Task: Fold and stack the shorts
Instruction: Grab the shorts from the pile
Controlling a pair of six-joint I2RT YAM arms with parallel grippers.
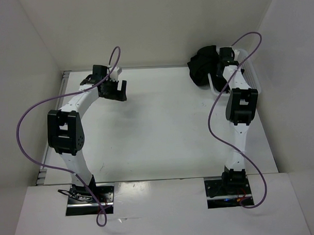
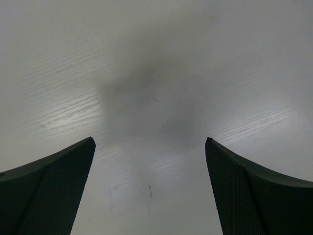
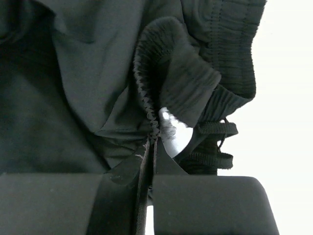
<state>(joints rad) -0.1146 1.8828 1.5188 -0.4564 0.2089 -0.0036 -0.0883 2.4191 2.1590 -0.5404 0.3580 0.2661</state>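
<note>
**Pinching the shorts (image 1: 201,67) at the far right**

Heaped black at the far right of the counter (image 1: 162,127), at the white basket (image 1: 256,75); long axis not to be told while bunched. Nearer by far: right gripper (image 3: 152,147), pressed together on a ribbed edge. Well apart, far left: left gripper (image 2: 149,147), spread above the counter.

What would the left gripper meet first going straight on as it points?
Probably the bare table: the left gripper points at it, open, nothing between. Gap unclear.
</note>
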